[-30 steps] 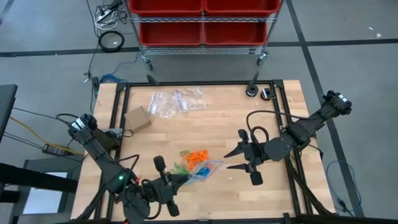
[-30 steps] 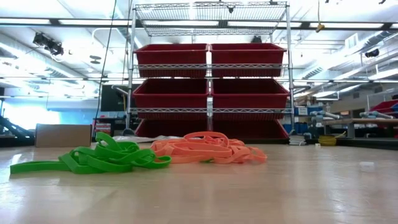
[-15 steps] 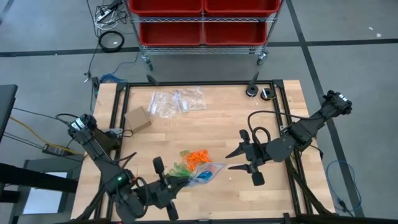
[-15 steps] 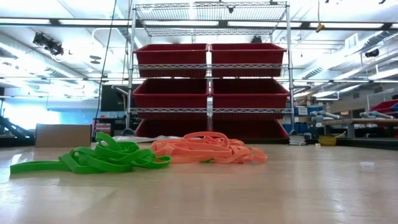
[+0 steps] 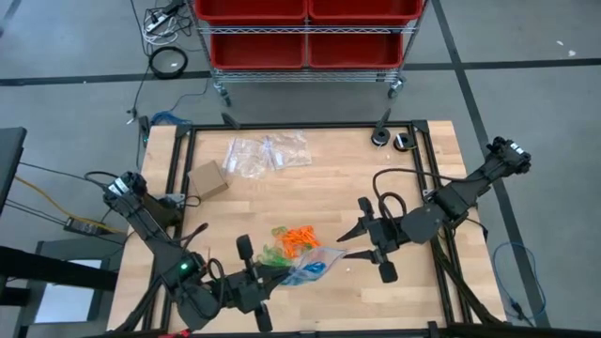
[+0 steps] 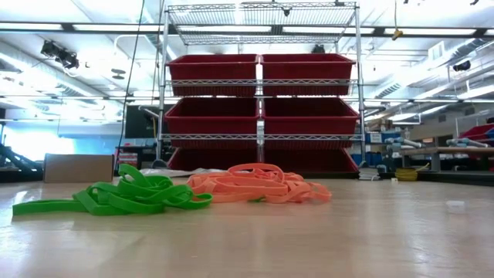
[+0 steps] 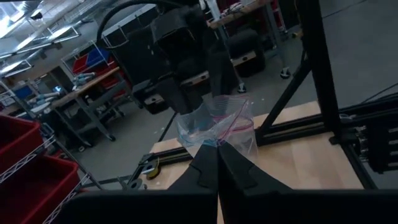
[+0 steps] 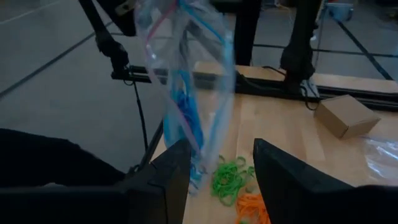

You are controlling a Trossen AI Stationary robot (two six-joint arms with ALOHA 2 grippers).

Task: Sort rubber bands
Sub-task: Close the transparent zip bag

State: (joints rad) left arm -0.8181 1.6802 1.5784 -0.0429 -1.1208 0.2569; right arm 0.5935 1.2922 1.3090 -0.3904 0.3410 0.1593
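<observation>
The counter (image 5: 329, 183) carries a small box (image 5: 208, 178) near its left edge and some empty clear bags (image 5: 266, 153) toward the far edge. Close to the near edge, about midway along, the left gripper (image 5: 272, 271) is pinched shut on a clear bag (image 5: 310, 268) with blue bands (image 8: 185, 109) inside, so the bag hangs long-axis down. The right gripper (image 5: 349, 242) waits just right of that bag, fingers partly open and holding nothing, pointing at it. The loose bands lie just past the bag, green ones (image 5: 269, 253) beside orange ones (image 5: 300, 237), so the right gripper is the nearer free one. I can read no labels or writing anywhere.
</observation>
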